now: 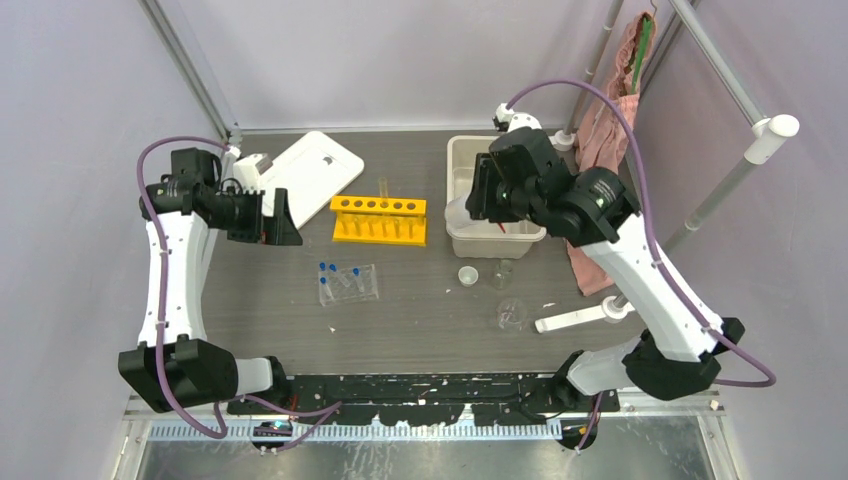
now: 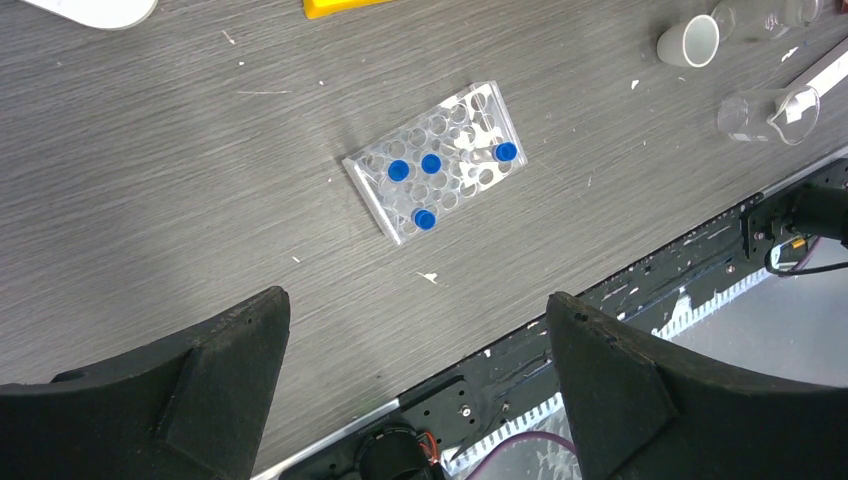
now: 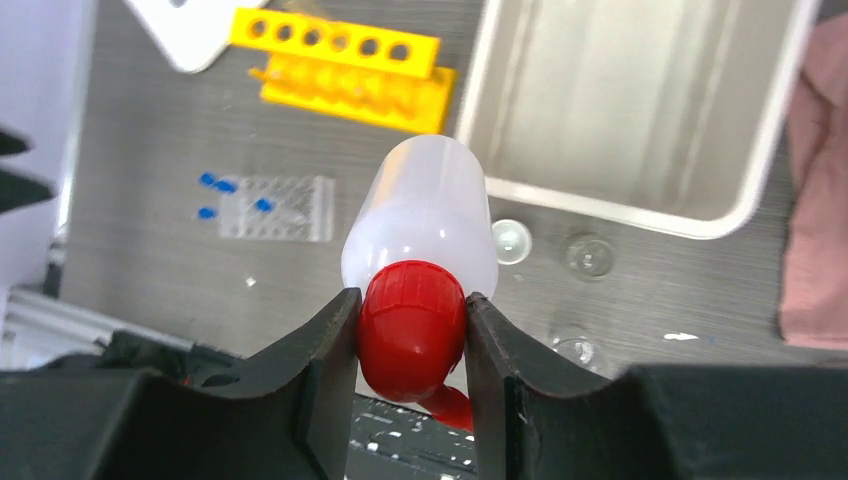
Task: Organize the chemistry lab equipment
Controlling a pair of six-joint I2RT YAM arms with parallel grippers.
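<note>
Now four vials (image 2: 431,163) sit in one clear holder (image 2: 478,112), near two beakers (image 2: 765,112) and one cup (image 2: 688,41). Right gripper (image 3: 412,300) pinches one bottle (image 3: 425,210) by its red cap; left gripper (image 2: 417,302) gapes wide.

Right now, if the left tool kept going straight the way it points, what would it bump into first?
The left tool would likely meet the clear tray holding blue-capped vials, or the table just before it.
</note>
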